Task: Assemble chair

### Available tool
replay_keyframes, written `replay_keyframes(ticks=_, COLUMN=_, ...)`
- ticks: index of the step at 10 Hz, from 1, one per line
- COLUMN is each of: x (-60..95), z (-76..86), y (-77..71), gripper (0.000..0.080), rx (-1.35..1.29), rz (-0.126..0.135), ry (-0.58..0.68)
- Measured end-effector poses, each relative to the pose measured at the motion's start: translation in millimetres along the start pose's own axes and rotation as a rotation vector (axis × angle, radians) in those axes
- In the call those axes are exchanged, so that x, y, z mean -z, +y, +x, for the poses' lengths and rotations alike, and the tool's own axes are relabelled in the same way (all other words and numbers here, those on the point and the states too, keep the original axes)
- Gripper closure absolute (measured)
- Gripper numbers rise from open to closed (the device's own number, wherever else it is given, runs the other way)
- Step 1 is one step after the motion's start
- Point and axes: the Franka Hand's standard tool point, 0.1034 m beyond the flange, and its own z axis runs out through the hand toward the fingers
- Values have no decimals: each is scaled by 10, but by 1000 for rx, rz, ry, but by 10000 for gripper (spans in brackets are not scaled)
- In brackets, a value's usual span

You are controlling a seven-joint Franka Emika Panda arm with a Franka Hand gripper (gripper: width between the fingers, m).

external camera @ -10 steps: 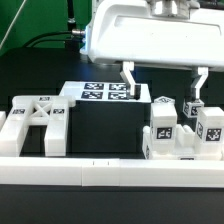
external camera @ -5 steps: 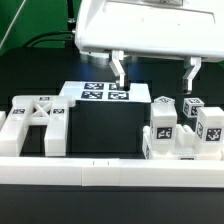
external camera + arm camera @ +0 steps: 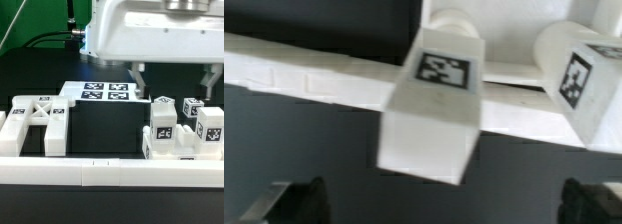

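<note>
The biggest thing in shot is the white arm head [image 3: 150, 30], which fills the upper right of the exterior view above the black table [image 3: 100, 135]. A long white border rail [image 3: 100, 175] runs along the lower edge.

The chair's nowhere near built. The X-braced panel [image 3: 35, 115] lies at the exterior view's left. It's well apart from the blocky legs [image 3: 165, 135] huddled together low at the exterior view's right. The marker board [image 3: 100, 93] sits flat in the middle, further back.

The gripper [image 3: 175, 78] hangs just above that huddle with its jaws spread most of the way and nothing in them. In the wrist view one tagged leg [image 3: 434, 100] sits roughly between the two fingers [image 3: 295, 200], with a second leg [image 3: 589, 75] just beside it.

What worries me is how tightly those legs are packed. If it goes straight down, I reckon a finger could land on the neighbour's top or wedge into the gap and shove a block over. The tagged leg also looks skewed to the jaws, so closing on it might twist it instead of seating it.
</note>
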Motion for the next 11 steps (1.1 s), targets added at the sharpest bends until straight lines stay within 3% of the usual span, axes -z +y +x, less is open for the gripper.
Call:
replay_keyframes(ticks=2, x=12, z=-105, y=-14, gripper=151, rx=2, rz=16, ry=-178)
replay_keyframes(ticks=5, x=-35, z=-105, y=70, gripper=151, rx=-53, rz=42, ry=-219)
replay_keyframes(ticks=6, x=-4, z=-97, y=103, gripper=151, rx=-93, rz=69, ry=-229)
replay_keyframes(ticks=10, x=-21, z=-103, y=120, gripper=151, rx=-100, rz=71, ry=-228)
replay_keyframes(ticks=11, x=-53, z=-96, y=142, gripper=151, rx=-173, rz=117, ry=-233)
